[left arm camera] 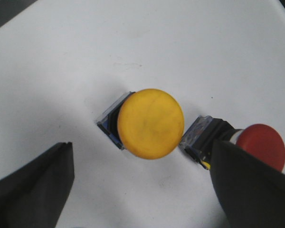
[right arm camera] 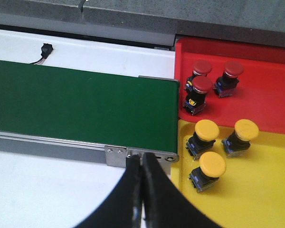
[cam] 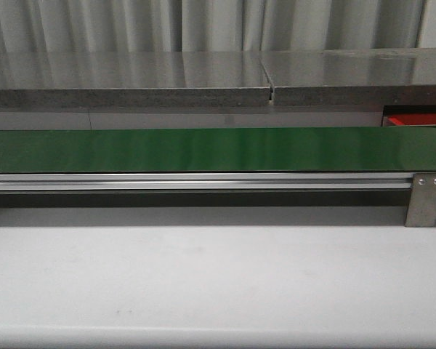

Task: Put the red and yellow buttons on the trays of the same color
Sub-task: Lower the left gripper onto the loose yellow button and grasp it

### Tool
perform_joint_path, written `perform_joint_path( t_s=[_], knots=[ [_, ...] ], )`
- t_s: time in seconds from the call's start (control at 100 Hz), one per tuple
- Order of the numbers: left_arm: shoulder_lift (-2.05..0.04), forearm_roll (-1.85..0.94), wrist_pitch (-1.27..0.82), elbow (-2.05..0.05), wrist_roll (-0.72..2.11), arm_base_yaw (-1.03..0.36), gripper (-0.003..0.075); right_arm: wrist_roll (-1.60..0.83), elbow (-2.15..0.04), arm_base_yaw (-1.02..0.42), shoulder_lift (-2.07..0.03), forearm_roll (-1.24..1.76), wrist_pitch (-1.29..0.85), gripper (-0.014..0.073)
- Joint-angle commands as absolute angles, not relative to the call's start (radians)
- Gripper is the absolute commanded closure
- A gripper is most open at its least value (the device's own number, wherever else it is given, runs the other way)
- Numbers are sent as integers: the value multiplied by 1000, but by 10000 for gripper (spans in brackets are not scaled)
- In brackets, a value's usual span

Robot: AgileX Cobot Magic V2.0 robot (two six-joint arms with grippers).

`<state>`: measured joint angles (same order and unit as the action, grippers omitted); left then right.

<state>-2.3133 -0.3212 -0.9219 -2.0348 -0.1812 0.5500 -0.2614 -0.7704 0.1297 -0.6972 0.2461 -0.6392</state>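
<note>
A yellow button (left arm camera: 150, 123) was seen standing on the white surface (left arm camera: 85, 52) between the two dark fingers (left arm camera: 35, 190) of the left gripper (left arm camera: 142, 190), whose jaws were spread wide and touched nothing. A red button (left arm camera: 262, 145) lay on its side just beside the yellow one, partly hidden behind one of the fingers. The right gripper (right arm camera: 142, 190) was held with its jaws pressed together and nothing between them, hovering near the end of the green conveyor belt (right arm camera: 80, 104). Beyond that gripper and off to one side, a red tray (right arm camera: 270, 95) was seen carrying three red buttons, and next to it a yellow tray (right arm camera: 261, 190) carrying three yellow buttons. In the front view, only the belt and the surface were shown, with neither gripper in sight.
</note>
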Motion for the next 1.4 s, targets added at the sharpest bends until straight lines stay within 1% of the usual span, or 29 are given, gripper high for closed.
perform_joint_path(
  t_s=[0.0, 0.22, 0.29, 0.43, 0.57, 0.62, 0.69, 0.87, 1.18, 1.39],
  knots=[
    [-2261, -352, -858, -2076, -192, 553, 156, -274, -792, 129, -695, 245, -567, 701],
    [-2296, -367, -818, -2076, -192, 553, 159, -274, -792, 129, -695, 245, -567, 701],
    [-2306, -391, -799, -2076, -192, 553, 185, -274, -792, 129, -695, 245, -567, 701],
    [-2306, -394, -764, -2076, -192, 553, 293, -274, -792, 129, -695, 245, -567, 701],
    [-2306, -394, -757, -2078, -192, 553, 457, -274, -792, 129, -695, 245, -567, 701],
    [-2306, -394, -757, -2078, -186, 553, 501, -274, -792, 129, -695, 245, -567, 701],
    [-2306, -394, -757, -2078, -175, 553, 542, -274, -792, 129, -695, 245, -567, 701],
    [-2290, -394, -768, -2078, -155, 553, 552, -274, -792, 129, -695, 245, -567, 701],
    [-2144, -392, -866, -2060, -63, 553, 552, -274, -792, 129, -695, 245, -567, 701],
    [-1997, -393, -864, -1942, -13, 549, 552, -274, -792, 129, -695, 245, -567, 701]
  ],
)
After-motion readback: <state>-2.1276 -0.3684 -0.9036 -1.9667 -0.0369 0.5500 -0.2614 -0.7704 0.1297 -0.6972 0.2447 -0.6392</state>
